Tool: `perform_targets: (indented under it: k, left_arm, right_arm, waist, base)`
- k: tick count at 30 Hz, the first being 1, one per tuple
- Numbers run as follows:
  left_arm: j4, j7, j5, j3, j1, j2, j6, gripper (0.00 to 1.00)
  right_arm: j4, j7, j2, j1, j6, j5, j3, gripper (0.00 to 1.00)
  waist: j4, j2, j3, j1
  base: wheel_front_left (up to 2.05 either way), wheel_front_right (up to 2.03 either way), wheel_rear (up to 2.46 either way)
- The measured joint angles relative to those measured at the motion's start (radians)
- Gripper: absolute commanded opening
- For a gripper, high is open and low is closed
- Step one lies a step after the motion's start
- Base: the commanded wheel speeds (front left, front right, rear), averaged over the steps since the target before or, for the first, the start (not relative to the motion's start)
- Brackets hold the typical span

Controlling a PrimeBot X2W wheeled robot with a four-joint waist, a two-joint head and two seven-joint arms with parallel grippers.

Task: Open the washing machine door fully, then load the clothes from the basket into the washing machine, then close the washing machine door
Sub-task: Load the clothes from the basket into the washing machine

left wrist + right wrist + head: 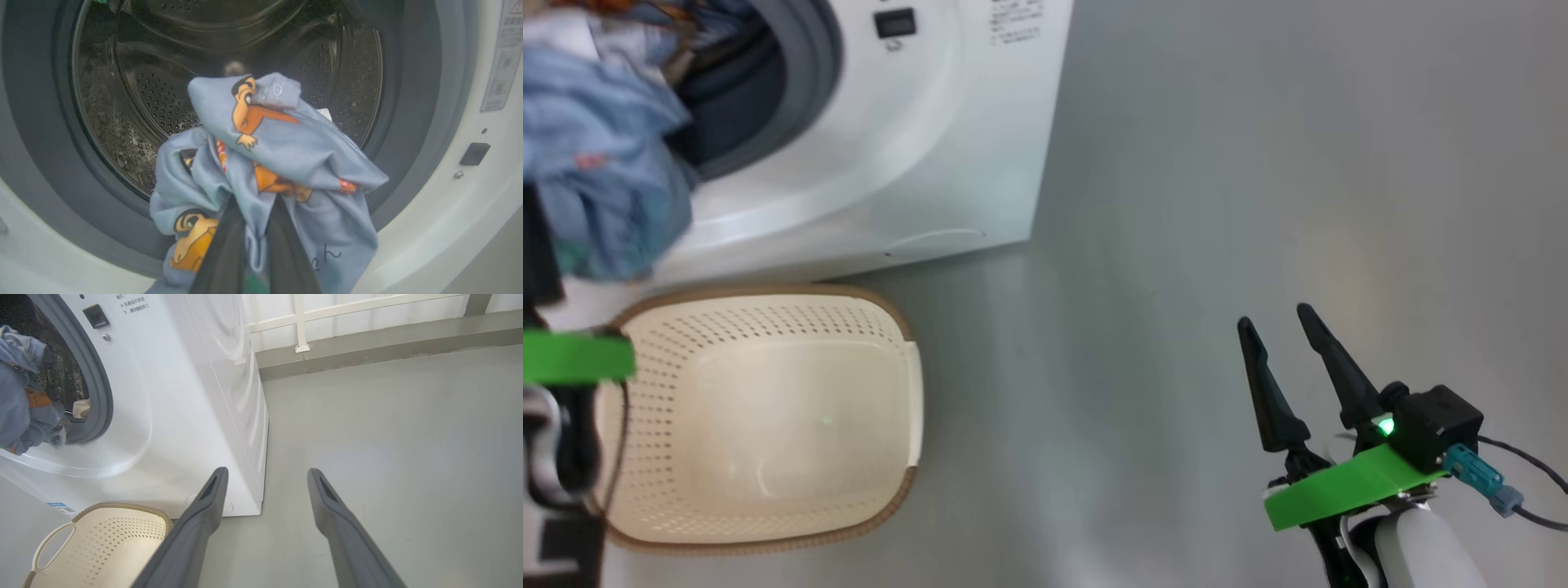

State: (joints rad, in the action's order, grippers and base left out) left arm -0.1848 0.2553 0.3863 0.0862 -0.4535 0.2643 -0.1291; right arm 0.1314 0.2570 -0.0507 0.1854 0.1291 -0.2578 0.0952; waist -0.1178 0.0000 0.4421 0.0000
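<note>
While the left fingers point(222, 253) pinched the clothes point(286, 155) at the mouth of the washing machine point(441, 228), the right fingers point(335, 506) stood spread above the floor point(408, 437), the basket point(122, 508) to their left.

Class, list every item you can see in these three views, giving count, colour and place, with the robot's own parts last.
washing machine: one, white, on the floor.
drum: one, steel, inside the machine.
rubber ring: one, grey, around the drum mouth.
clothes: one bundle, light blue with orange prints, at the drum mouth.
basket: one, cream, brown rim, on the floor before the machine.
floor: one, grey, under everything.
left gripper: one, dark, shut on the clothes.
right gripper: one, dark, open over the floor.
</note>
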Motion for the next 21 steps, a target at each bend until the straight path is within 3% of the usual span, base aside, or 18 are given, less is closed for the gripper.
perform_targets:
  k: [7, 14, 21]
  left_arm:
    - [-0.095, 0.0, 0.009, -0.041, -0.178, 0.067, 0.0, 0.0]
    - [-0.274, -0.005, 0.029, -0.108, -0.357, 0.13, 0.0, 0.0]
    - [-0.433, -0.103, 0.071, -0.179, -0.5, 0.184, 0.0, 0.0]
  right_arm:
    - [-0.007, 0.0, 0.0, 0.021, 0.0, -0.004, 0.014, 1.0]
    - [-0.012, 0.0, 0.0, 0.022, 0.0, -0.038, 0.023, 1.0]
    - [-0.02, 0.0, 0.0, 0.043, 0.0, -0.045, 0.036, 1.0]
  waist:
    - [-0.036, 0.0, 0.054, -0.0001]
    - [-0.057, 0.0, 0.118, 0.0]
    - [-0.062, 0.0, 0.185, 0.0]
  base:
    - [0.0, 0.0, 0.0]
    - [0.0, 0.0, 0.0]
    - [0.0, 0.0, 0.0]
